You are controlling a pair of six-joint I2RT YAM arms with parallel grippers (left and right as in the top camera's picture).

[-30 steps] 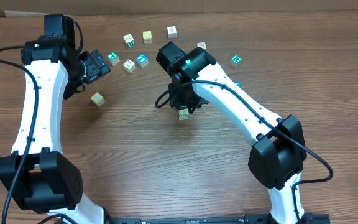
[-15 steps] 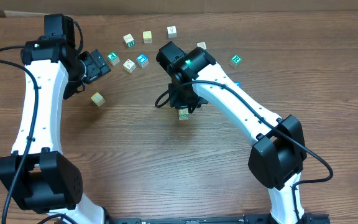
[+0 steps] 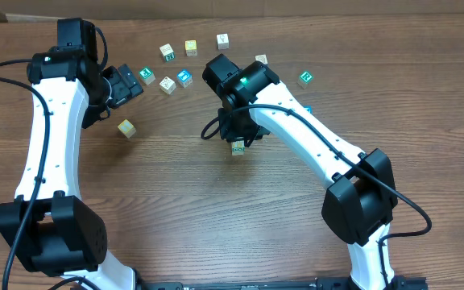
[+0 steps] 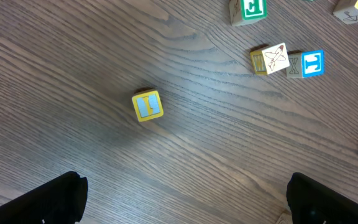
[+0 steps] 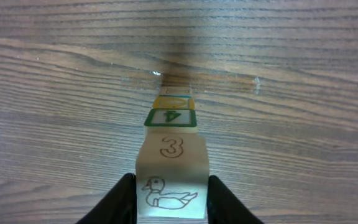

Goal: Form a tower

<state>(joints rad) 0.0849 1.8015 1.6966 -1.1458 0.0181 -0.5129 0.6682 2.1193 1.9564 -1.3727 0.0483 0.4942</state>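
The tower (image 3: 238, 147) stands mid-table under my right gripper (image 3: 236, 135). In the right wrist view it is a one-cube-wide stack. Its top cube (image 5: 171, 177) is pale wood with a duck and a "3". Below that sit a green-framed "4" cube (image 5: 171, 117) and a yellow-edged one. My right gripper (image 5: 170, 200) has its two black fingers tight against both sides of the top cube. My left gripper (image 3: 132, 82) hovers at the back left, wide open (image 4: 182, 199) with only bare table between its fingers. It is near a loose yellow cube (image 4: 147, 105).
Loose cubes lie scattered along the back: the yellow one (image 3: 126, 128), a green one (image 3: 147, 75), a pale one (image 3: 167, 84), a blue one (image 3: 184, 78), and more at the back centre (image 3: 191, 47) and back right (image 3: 305, 78). A black cable (image 3: 209, 129) loops by the tower.
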